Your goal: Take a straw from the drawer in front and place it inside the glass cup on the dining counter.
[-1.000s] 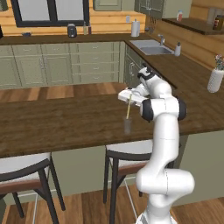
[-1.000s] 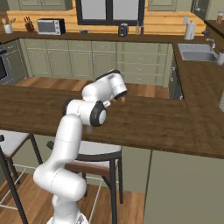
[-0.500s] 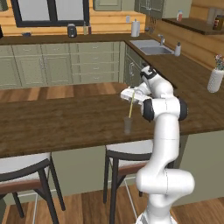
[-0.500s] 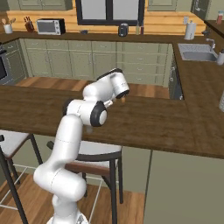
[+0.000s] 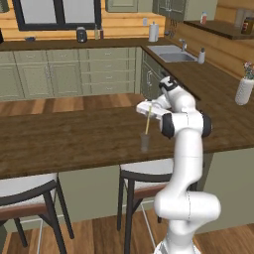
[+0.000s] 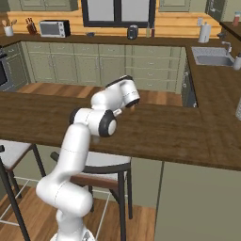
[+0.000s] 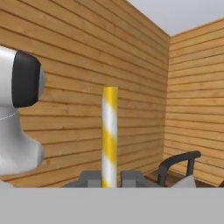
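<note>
Straw (image 5: pixel 148 119) lowered toward glass cup (image 5: pixel 145 142), gripper (image 5: pixel 149 108) clamped

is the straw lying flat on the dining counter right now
No. In the left base view the straw stands nearly upright, pinched in the shut tool, its lower end just above the glass cup on the dining counter.

The thin, pale yellow straw (image 5: pixel 148 119) hangs nearly upright with a slight tilt, its top end at the robot's hand and its lower end dipping into the mouth of the small clear greyish glass tumbler (image 5: pixel 145 142); in the hand view the straw (image 7: pixel 109 135) shows yellow and white stripes and rises straight up from between the dark finger tips. The tumbler stands upright on the long dark brown wood-plank dining counter (image 5: pixel 64 141), near its front edge.
</note>
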